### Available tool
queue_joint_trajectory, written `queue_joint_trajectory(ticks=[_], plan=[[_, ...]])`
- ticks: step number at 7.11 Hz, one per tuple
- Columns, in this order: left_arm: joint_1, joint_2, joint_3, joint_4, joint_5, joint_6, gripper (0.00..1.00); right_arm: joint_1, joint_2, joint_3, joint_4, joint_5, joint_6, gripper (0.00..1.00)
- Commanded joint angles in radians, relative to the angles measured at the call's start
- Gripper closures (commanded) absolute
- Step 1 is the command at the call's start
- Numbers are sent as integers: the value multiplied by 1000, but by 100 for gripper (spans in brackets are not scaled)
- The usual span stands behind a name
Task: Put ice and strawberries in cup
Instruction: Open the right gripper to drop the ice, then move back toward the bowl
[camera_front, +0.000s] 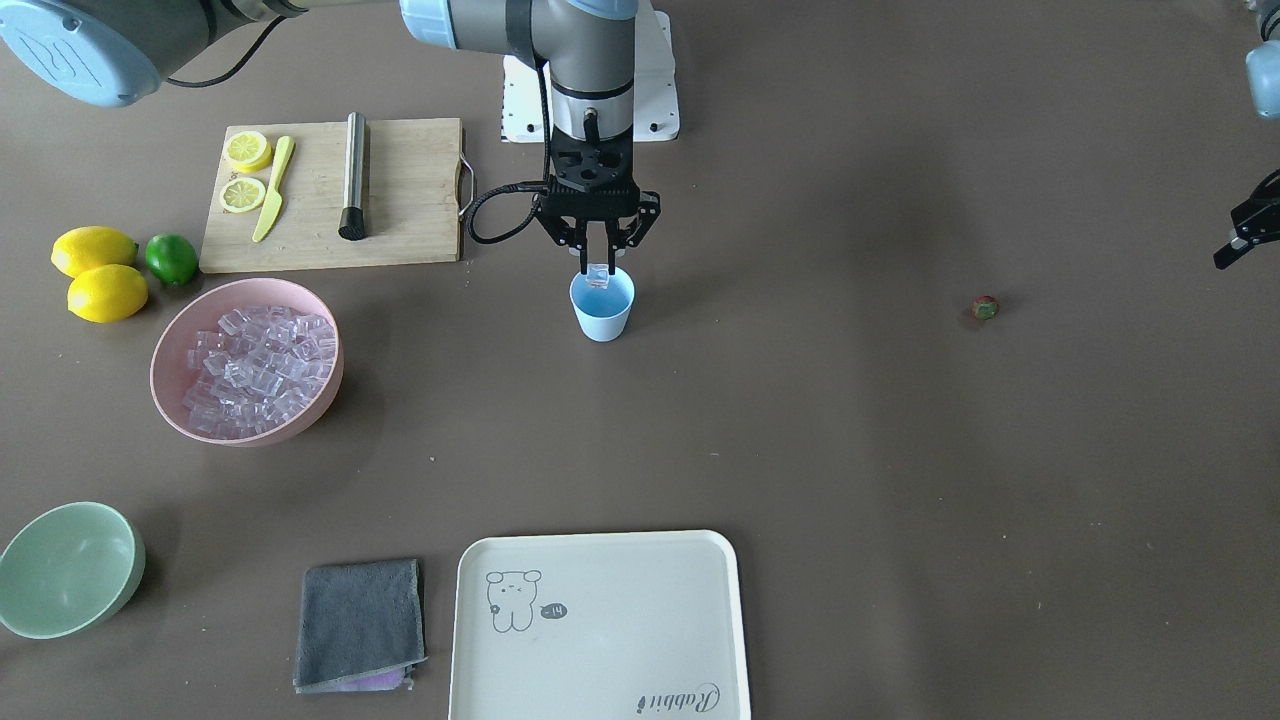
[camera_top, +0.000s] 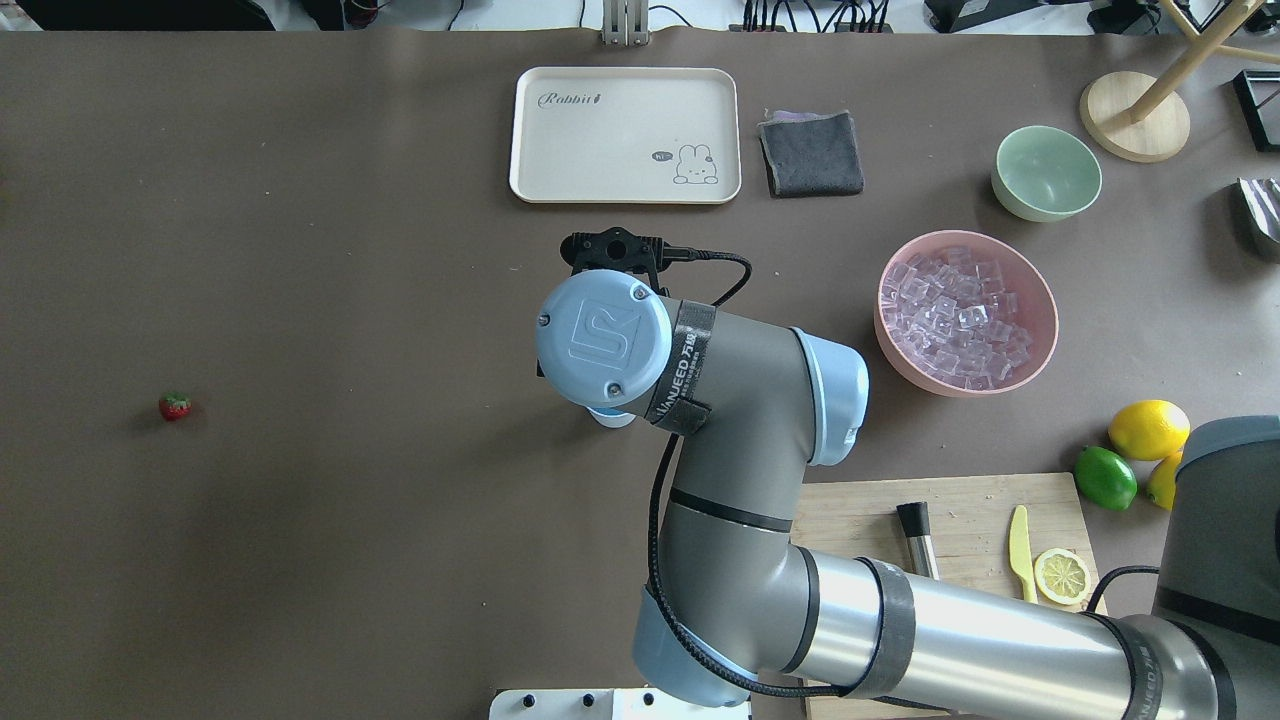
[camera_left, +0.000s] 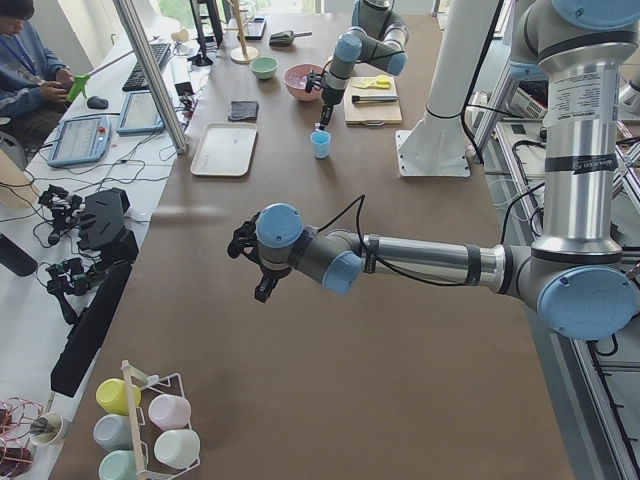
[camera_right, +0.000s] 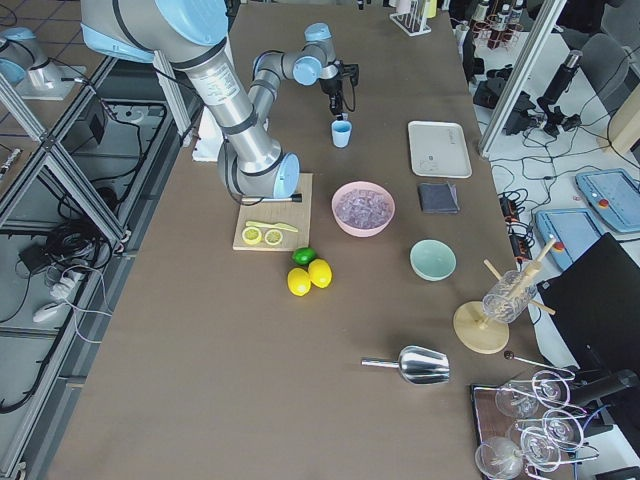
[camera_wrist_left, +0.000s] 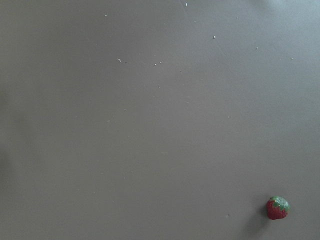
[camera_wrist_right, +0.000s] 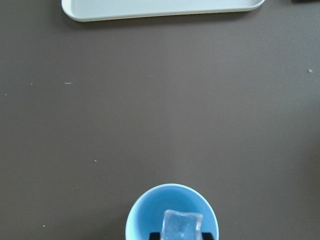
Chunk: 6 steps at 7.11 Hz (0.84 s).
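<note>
The light blue cup (camera_front: 602, 305) stands upright mid-table. My right gripper (camera_front: 598, 270) hangs just above its rim, shut on one clear ice cube (camera_front: 598, 276). In the right wrist view the cube (camera_wrist_right: 181, 226) sits over the cup's opening (camera_wrist_right: 145, 212). Many more ice cubes (camera_front: 255, 365) fill the pink bowl (camera_front: 172, 345). The one small red strawberry (camera_front: 985, 308) lies alone on the bare table, also in the left wrist view (camera_wrist_left: 277, 208). My left gripper (camera_front: 1248, 228) hovers above and beside the berry, cut by the view's edge; its jaws look apart and empty.
A wooden board (camera_front: 410, 190) with a muddler, a yellow knife and lemon slices lies behind the bowl. Two lemons (camera_front: 95, 270) and a lime (camera_front: 171, 258) sit beside it. A pale green bowl (camera_front: 70, 568), a grey cloth (camera_front: 358, 622) and a cream tray (camera_front: 600, 625) line the operators' edge.
</note>
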Motion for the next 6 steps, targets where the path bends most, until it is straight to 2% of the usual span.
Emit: queue_joint_trajectory(ticks=[1,3,6], plan=[[0,0,0,-2,0,0,1,13,-6,9,0,6,11,0],[1,-2,0,0,1,0,1,133,-49,12,15,149,-59,0],[3,-3,0,0,1,0,1,383,-267,45,165,362,-435,0]])
